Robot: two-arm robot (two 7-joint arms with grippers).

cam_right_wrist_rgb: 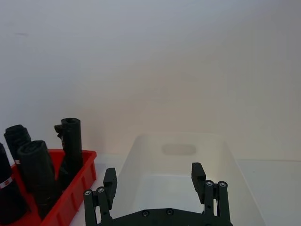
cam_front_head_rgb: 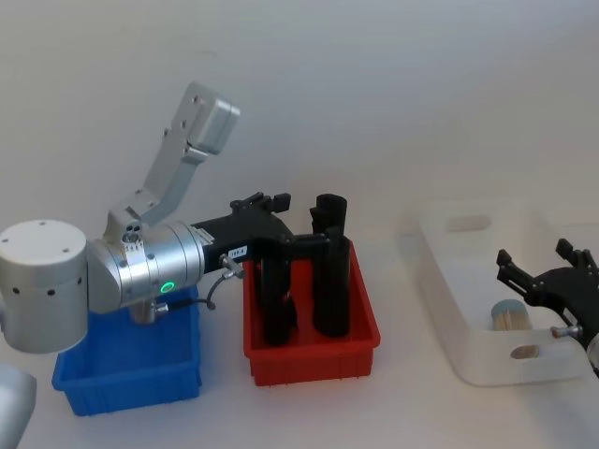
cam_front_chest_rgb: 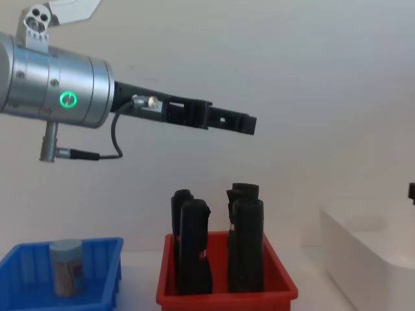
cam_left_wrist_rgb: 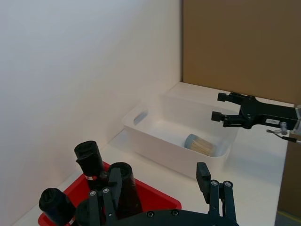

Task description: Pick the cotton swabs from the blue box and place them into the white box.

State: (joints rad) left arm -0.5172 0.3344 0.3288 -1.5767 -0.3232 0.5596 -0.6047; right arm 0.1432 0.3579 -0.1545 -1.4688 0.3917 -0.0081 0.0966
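One tub (cam_front_chest_rgb: 67, 267) in blue box (cam_front_chest_rgb: 111, 275), chest view

The table (cam_front_head_rgb: 412, 412) is viewed downward from the head, level from the chest; the red bin (cam_front_head_rgb: 314, 365), at 6 o'clock in both, is shared.

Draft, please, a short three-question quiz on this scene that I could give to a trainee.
1. True or false: the left gripper is shut.
2. How many cotton swab tubs lie in the white box? A) none B) one C) three
3. Which box does the open right gripper hover over?
Key: 1. False: it is open and empty, above the red bin. 2. B. 3. The white box.
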